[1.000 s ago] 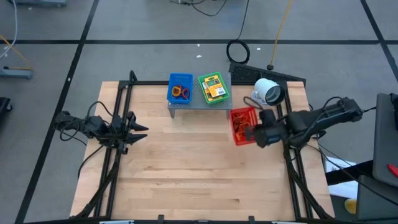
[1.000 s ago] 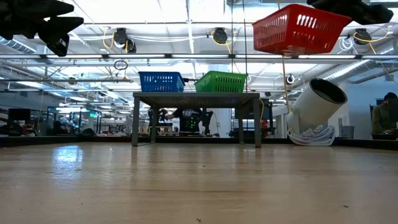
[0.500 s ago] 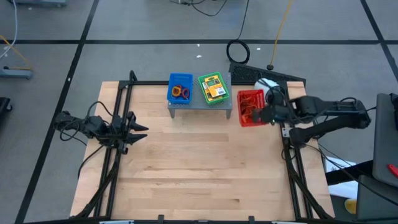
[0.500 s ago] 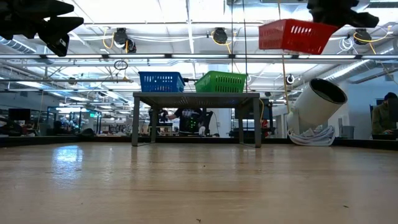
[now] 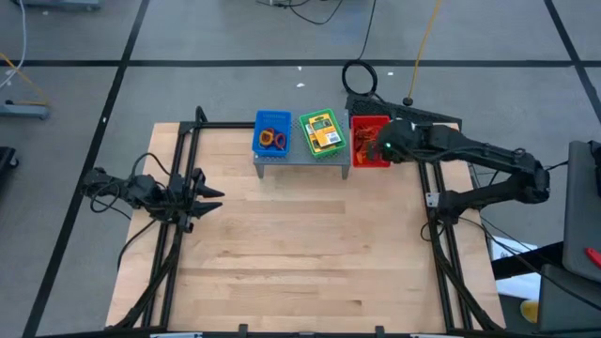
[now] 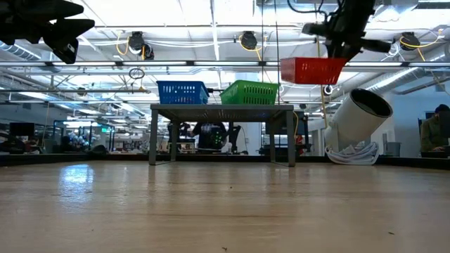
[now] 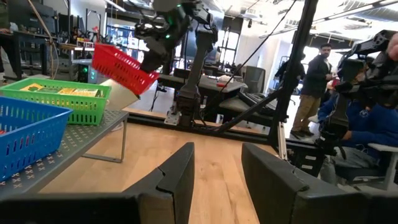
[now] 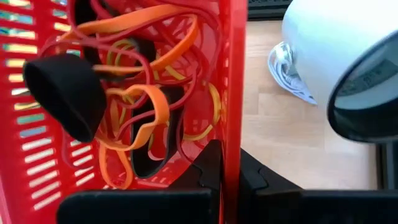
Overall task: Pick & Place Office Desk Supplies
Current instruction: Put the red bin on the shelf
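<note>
red basket (image 5: pixel 369 141) moved beside shelf (image 5: pixel 302 155), no readable labels

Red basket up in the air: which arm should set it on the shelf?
Right. The right gripper grips the red basket beside the shelf; the left gripper waits far off, holding nothing.

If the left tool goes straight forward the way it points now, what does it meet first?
The left tool points across bare table; its way looks free up to the right arm's frame, though depth is unclear.

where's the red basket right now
The red basket hangs in the air in the right gripper, at the table's far right, just beside the green basket on the grey shelf.
</note>
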{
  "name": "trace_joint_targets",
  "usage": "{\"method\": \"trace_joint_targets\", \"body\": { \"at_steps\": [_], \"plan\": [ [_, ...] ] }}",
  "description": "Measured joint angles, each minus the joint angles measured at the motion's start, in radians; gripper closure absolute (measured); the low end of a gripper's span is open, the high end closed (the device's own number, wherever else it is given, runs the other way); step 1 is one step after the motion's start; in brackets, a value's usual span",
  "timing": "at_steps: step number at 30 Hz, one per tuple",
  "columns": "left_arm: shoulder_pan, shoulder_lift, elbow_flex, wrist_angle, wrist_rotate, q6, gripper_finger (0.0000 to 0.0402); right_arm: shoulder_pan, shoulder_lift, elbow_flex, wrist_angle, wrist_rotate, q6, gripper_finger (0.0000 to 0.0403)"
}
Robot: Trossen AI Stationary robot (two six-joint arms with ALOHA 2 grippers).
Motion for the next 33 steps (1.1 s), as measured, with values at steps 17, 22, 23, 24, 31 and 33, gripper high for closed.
{"method": "trace_joint_targets", "body": {
  "at_steps": [17,22,23,24,31,33],
  "plan": [
    [0.000,0.000,0.000,0.000,0.000,0.000,0.0261,-0.192,0.048,0.000,-0.024,-0.053,-0.255,0.0403],
    [0.000,0.000,0.000,0.000,0.000,0.000,0.0261,-0.229,0.066,-0.001,-0.013,-0.055,-0.289,0.0403],
    [0.000,0.000,0.000,0.000,0.000,0.000,0.0261,-0.238,0.073,-0.001,-0.011,-0.056,-0.300,0.0403],
    [0.000,0.000,0.000,0.000,0.000,0.000,0.0261,-0.243,0.077,-0.001,-0.006,-0.057,-0.307,0.0403],
    [0.000,0.000,0.000,0.000,0.000,0.000,0.0261,-0.255,0.112,-0.001,0.086,-0.106,-0.328,0.0403],
    [0.000,0.000,0.000,-0.001,0.000,0.000,0.0261,-0.255,0.123,-0.001,0.107,-0.108,-0.328,0.0403]
  ]
}}
